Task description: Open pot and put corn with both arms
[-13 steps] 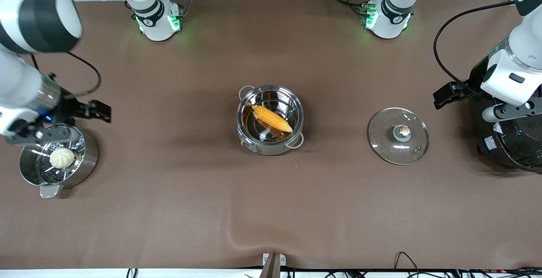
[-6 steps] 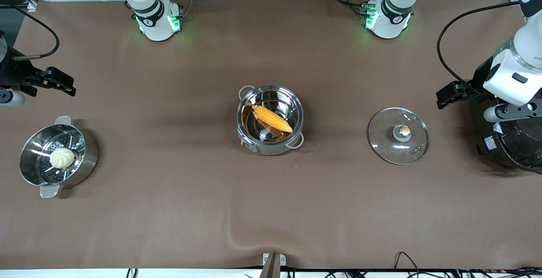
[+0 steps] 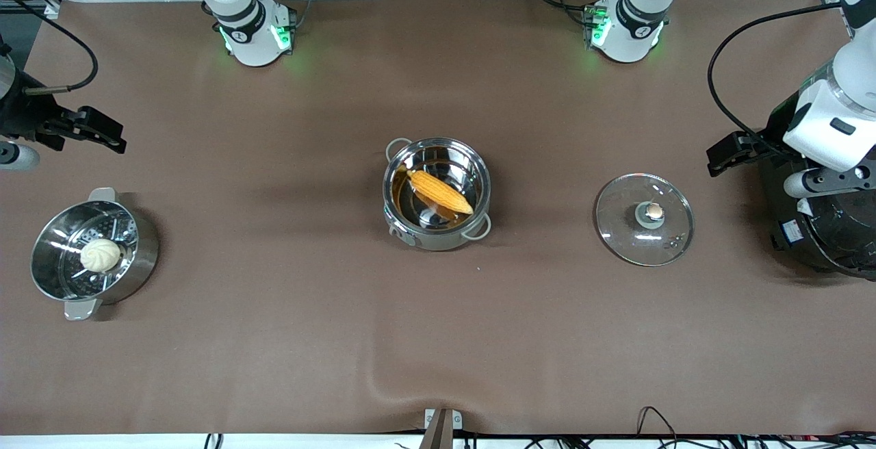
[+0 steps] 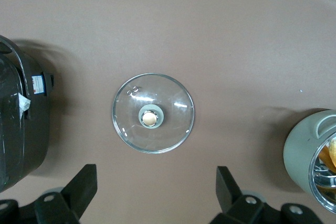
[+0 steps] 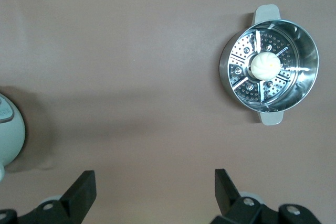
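Observation:
The steel pot point(image 3: 413, 235) stands uncovered at the table's middle, and the yellow-orange corn point(image 3: 440, 191) lies slanted inside it. Its glass lid point(image 3: 644, 219) with the copper knob lies flat on the table toward the left arm's end. My left gripper point(image 3: 720, 153) is open and empty, high over the table between the lid and the black cooker. The left wrist view shows it point(image 4: 156, 192) with the lid point(image 4: 153, 113), the pot point(image 4: 304, 156) and a sliver of corn point(image 4: 329, 156). My right gripper point(image 3: 109, 137) is open and empty over bare table at the right arm's end, as the right wrist view point(image 5: 155, 184) shows.
A steel steamer pot point(image 3: 140, 257) with a white bun point(image 3: 100, 255) stands near the right arm's end; it also shows in the right wrist view point(image 5: 307, 51). The big black cooker point(image 3: 821, 230) stands at the left arm's end. The cloth has a ridge point(image 3: 383, 374) near the front edge.
My right arm has swung off the steamer pot toward the table's edge at its own end, then held still. The left arm has barely moved. Pot, corn and lid are unchanged.

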`<action>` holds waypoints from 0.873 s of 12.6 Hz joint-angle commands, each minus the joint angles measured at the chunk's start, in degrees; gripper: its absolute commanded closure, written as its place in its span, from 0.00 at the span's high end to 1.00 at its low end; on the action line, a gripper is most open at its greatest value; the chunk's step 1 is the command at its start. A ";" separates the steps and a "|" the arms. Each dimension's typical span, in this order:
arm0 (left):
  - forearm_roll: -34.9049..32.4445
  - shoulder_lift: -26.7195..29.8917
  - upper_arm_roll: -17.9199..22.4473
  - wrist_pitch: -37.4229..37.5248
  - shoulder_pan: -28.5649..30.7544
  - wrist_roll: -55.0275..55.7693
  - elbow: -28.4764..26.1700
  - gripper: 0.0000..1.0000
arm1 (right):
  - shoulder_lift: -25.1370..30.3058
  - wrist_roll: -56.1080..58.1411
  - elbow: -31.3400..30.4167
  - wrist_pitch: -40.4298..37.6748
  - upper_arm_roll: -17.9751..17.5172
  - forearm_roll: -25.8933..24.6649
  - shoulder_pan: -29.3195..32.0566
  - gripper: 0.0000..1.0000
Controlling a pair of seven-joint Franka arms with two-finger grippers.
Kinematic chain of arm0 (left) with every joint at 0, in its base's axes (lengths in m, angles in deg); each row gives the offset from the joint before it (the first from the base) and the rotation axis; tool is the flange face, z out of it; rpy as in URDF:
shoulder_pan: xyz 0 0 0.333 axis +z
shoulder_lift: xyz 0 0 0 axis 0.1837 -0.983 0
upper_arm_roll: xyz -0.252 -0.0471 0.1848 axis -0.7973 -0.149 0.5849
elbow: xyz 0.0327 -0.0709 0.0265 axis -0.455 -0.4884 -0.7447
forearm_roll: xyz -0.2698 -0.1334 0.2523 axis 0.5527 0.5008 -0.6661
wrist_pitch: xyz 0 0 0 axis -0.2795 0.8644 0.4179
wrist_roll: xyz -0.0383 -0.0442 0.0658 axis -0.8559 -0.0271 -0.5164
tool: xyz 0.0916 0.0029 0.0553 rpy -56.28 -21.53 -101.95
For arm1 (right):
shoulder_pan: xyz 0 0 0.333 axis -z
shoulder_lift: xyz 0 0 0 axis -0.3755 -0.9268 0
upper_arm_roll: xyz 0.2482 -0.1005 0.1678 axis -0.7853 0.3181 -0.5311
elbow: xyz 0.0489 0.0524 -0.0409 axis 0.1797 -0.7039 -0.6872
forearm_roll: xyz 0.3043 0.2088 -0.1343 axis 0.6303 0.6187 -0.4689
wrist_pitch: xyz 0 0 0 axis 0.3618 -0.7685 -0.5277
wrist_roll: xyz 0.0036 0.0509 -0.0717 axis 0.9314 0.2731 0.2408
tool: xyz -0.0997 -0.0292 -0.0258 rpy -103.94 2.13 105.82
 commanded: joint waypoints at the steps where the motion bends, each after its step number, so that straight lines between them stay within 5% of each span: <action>1: 1.14 0.07 0.02 -0.22 0.96 -1.51 0.29 1.00 | 1.04 -0.86 -0.10 -0.92 -0.46 1.88 1.15 1.00; 11: 0.53 0.16 0.10 -0.22 1.04 -1.51 0.20 1.00 | 0.69 -0.60 1.92 -1.00 -0.37 1.88 1.42 1.00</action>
